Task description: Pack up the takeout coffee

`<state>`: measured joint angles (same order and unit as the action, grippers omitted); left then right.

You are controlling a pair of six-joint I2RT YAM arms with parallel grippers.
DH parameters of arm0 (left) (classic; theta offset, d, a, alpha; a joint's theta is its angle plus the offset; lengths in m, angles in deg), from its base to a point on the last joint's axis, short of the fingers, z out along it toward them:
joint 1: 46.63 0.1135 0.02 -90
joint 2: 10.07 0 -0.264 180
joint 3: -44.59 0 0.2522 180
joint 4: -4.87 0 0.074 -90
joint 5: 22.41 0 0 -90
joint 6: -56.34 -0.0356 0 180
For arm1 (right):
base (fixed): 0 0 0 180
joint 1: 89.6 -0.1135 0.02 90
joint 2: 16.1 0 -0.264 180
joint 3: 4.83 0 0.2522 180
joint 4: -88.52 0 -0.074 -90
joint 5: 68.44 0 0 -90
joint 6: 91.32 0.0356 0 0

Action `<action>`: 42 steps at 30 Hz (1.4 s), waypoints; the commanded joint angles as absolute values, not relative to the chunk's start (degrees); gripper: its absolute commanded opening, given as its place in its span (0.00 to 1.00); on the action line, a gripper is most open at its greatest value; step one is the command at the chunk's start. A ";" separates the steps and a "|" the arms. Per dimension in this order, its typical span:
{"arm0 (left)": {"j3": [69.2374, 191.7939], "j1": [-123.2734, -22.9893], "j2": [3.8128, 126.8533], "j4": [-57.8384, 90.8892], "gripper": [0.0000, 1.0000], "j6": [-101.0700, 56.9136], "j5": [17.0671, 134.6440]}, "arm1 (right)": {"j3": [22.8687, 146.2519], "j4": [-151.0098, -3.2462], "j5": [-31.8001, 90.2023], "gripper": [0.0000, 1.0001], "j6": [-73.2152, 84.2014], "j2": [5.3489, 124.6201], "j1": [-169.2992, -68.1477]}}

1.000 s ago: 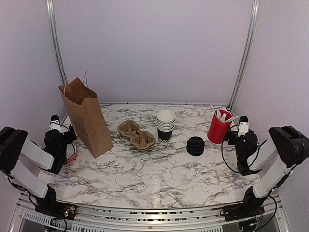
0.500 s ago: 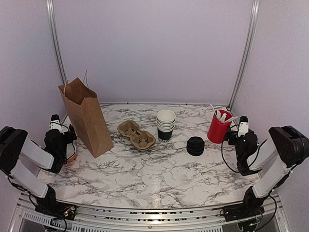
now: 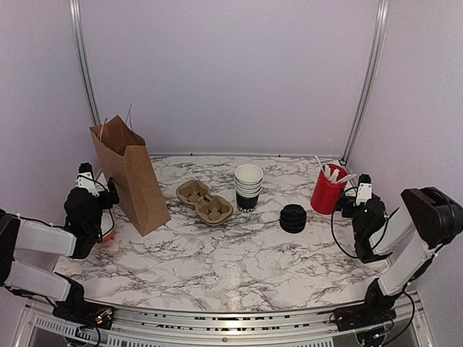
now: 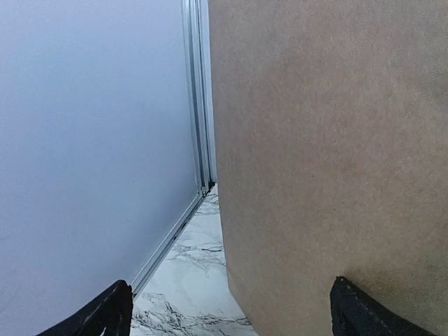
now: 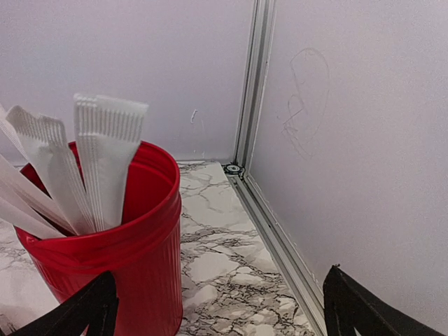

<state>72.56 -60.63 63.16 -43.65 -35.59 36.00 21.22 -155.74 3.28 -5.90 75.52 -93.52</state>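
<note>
Several black paper cups (image 3: 248,189) with white lettering and white insides stand nested in one stack at mid table, with no lid on them. A stack of black lids (image 3: 293,218) sits to their right. My left gripper (image 3: 101,186) is open and empty just left of the brown paper bag (image 3: 129,179). In the left wrist view the bag (image 4: 329,161) fills the right side, and the left gripper (image 4: 231,323) is close to it. My right gripper (image 3: 348,201) is open and empty beside the red cup (image 3: 327,191). In the right wrist view the gripper (image 5: 220,315) is to the right of that cup.
A cardboard cup carrier (image 3: 205,202) lies between bag and cups. The red cup (image 5: 105,259) holds white stirrers (image 5: 105,154). Metal frame rails and walls close in the left (image 4: 199,105) and right (image 5: 255,84) back corners.
My left arm has shifted, and its gripper has moved slightly up and toward the bag. The right arm and the objects on the table have not moved.
</note>
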 commanded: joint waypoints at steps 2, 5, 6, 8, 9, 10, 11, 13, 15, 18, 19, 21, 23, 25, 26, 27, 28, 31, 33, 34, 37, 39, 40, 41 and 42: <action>75.21 -62.84 54.11 -31.36 0.99 -27.53 36.47 | 21.40 -157.94 4.00 1.00 -5.39 76.10 -92.97; 76.15 -63.53 49.62 -24.22 0.99 -22.63 38.62 | 21.40 -157.88 4.21 1.00 -5.27 76.02 -92.85; 76.18 -63.89 48.09 -21.88 0.99 -21.07 39.30 | 21.29 -158.04 4.13 1.00 -5.35 76.01 -92.85; 76.09 -64.91 44.92 -17.57 0.99 -18.11 40.90 | 20.94 -158.89 2.79 1.00 -5.31 76.01 -93.04; 75.84 -65.60 43.44 -15.99 0.99 -16.64 41.82 | 20.81 -159.12 0.02 1.00 -5.24 75.86 -93.74; 75.47 -66.63 42.03 -14.44 0.99 -15.69 42.29 | 20.77 -158.17 -2.98 1.00 -5.06 75.06 -94.60; 75.13 -67.96 40.59 -12.73 0.99 -14.64 42.28 | 20.76 -157.46 -3.17 1.00 -5.41 74.41 -95.10; 74.25 -70.63 38.19 -10.20 0.99 -13.92 42.68 | 20.01 -160.52 -3.49 1.00 -6.46 75.03 -95.64; 73.69 -73.55 36.18 -6.38 0.99 -12.71 41.78 | 19.40 -162.21 -4.32 1.00 -7.05 75.36 -96.27; 72.75 -77.43 34.41 -2.77 0.99 -11.79 41.85 | 20.00 -161.18 -4.21 1.00 -6.79 75.36 -96.13; 72.41 -78.64 34.29 -1.87 0.99 -11.03 41.70 | 20.00 -160.77 -4.07 1.00 -6.65 75.19 -96.03; 71.62 -80.66 34.57 -1.59 0.99 -9.79 42.68 | 20.19 -160.28 -3.67 1.00 -6.32 75.05 -95.71; 71.37 -82.92 35.77 -1.35 0.99 -9.45 42.79 | 21.02 -158.57 -2.65 1.00 -5.98 74.93 -95.20; 71.36 -84.93 37.01 -1.33 0.99 -9.60 42.99 | 21.37 -157.03 -0.56 1.00 -5.92 74.16 -94.61; 71.54 -87.75 37.48 -1.32 0.99 -10.07 42.86 | 22.04 -155.40 -0.15 1.00 -6.35 73.46 -94.62; 71.73 -88.94 37.95 -1.32 0.99 -10.52 42.60 | 23.23 -151.11 -0.30 1.00 -6.52 71.88 -94.83; 71.88 -89.98 38.26 -1.32 0.99 -10.70 42.41 | 24.85 -148.17 0.08 1.00 -6.76 69.61 -94.91; 72.65 -92.50 39.83 -2.05 0.99 -9.98 42.19 | 27.70 -137.73 -0.35 1.00 -6.87 63.49 -95.70; 74.51 -94.40 42.22 -2.15 0.99 -10.65 41.73 | 28.66 -131.59 -1.25 1.00 -4.93 58.22 -97.05; 75.69 -95.56 43.84 -2.12 0.99 -11.24 41.37 | 29.59 -127.68 -1.41 1.00 -3.59 55.52 -97.83; 80.75 -97.36 48.53 -0.78 0.99 -12.30 42.97 | 31.63 -116.11 -2.16 1.00 2.65 47.93 -101.14; 84.50 -98.59 51.30 -0.13 0.99 -12.27 41.90 | 31.56 -110.15 -5.72 1.00 5.08 44.06 -104.48; 85.79 -98.95 52.83 -0.10 0.99 -12.57 41.69 | 31.49 -106.74 -8.55 1.00 6.27 42.20 -106.51; 87.13 -99.07 53.74 -0.09 0.99 -12.94 41.79 | 31.80 -103.08 -10.16 1.00 7.42 40.19 -108.33; 88.22 -99.05 54.49 0.02 0.99 -13.52 41.81 | 32.42 -98.43 -12.58 1.00 8.67 38.73 -110.55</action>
<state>83.03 -98.27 51.60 -0.79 -11.46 42.08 30.75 -119.22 -4.22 1.75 43.89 -104.30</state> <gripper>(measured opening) 0.993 0.998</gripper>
